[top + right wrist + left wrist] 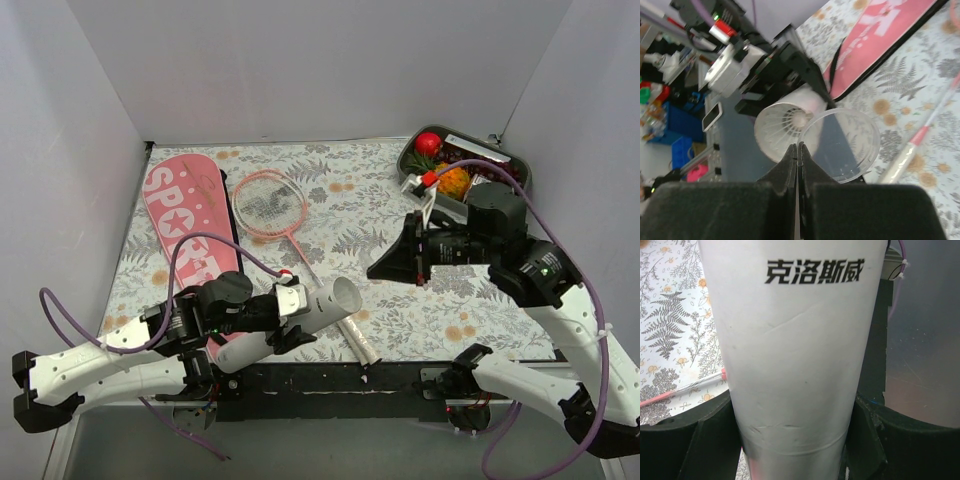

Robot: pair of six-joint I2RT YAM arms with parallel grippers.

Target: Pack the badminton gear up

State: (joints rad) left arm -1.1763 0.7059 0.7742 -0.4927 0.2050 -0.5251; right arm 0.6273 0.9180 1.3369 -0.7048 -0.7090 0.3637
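The long white tube [300, 322] is a smooth, matte cylinder with fine creases on its wall, a faint seam line near the grip and black printed characters along it [795, 365]. The left gripper [285, 322] is clamped across the tube's middle, a black padded finger [685, 450] bearing on each side, and the tube lies slantwise over the table's near edge. At the tube's open end, the right wrist view shows the shuttlecock [785, 125] as a white ribbed cone with a round centre, just beside a clear round rim [850, 160]. Whether the shuttlecock sits inside the tube mouth or just in front of it cannot be told. The right gripper [378, 268] hangs near that end with its jaws pressed fully together; whether a thin edge is trapped between them cannot be told. The racket [270, 200], with a thin pink frame and meshed strings, lies beyond the tube, and its white handle [358, 345] runs under the tube's open end. The flat pink bag [185, 215], with white letters and black trim, lies beyond the tube's other end. The fern-print tablecloth [350, 200] lies beneath the tube. A grey tray [415, 143] of fruit stands well apart from the tube, behind the right arm.
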